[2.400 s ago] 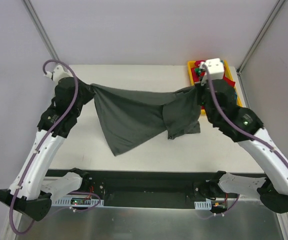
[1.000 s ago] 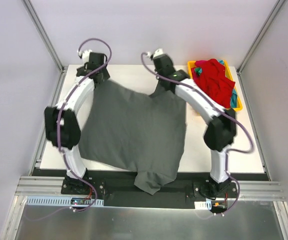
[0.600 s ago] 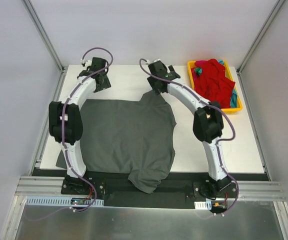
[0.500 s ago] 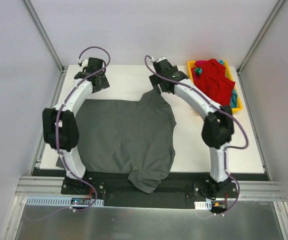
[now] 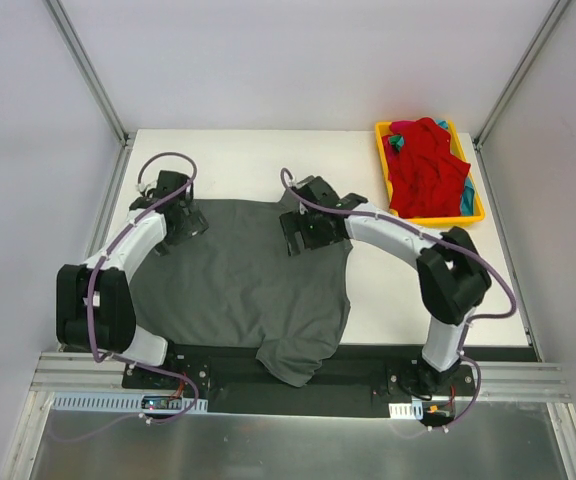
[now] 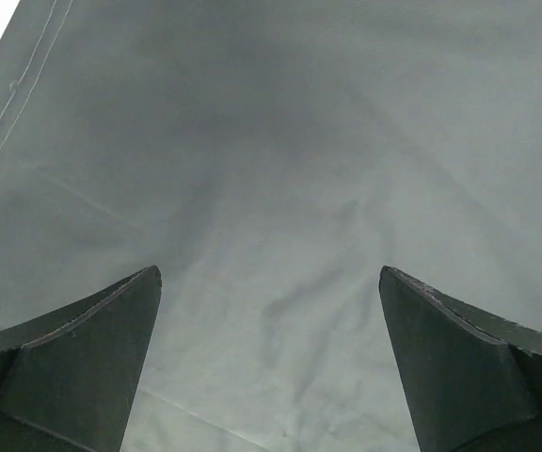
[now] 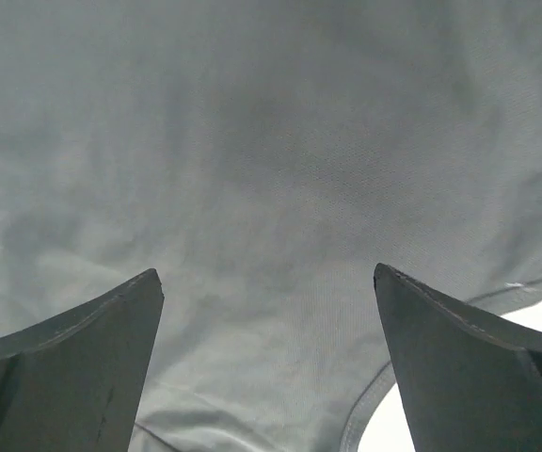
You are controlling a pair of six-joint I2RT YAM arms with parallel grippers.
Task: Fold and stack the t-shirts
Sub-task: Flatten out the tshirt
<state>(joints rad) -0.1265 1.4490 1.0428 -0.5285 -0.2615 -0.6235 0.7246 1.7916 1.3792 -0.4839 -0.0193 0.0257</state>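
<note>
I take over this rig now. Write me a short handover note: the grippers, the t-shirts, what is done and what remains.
Left gripper: jaws open, empty, over the grey t-shirt, far left part.
Right gripper: jaws open, empty, over its far right part.
Grey t-shirt: spread on the table, unfolded, one part hanging over the near edge.
Red t-shirt and a bit of a teal one: heaped in the yellow tray.
Done: grey one laid out.
Left: all folding and stacking.

Bright, even overhead light; the white surface [image 5: 258, 160] almost glares. Shadows are faint and soft-edged. Close wrist views show the grey shirt [image 6: 280, 141] sharp, with a soft dark patch mid-cloth.
</note>
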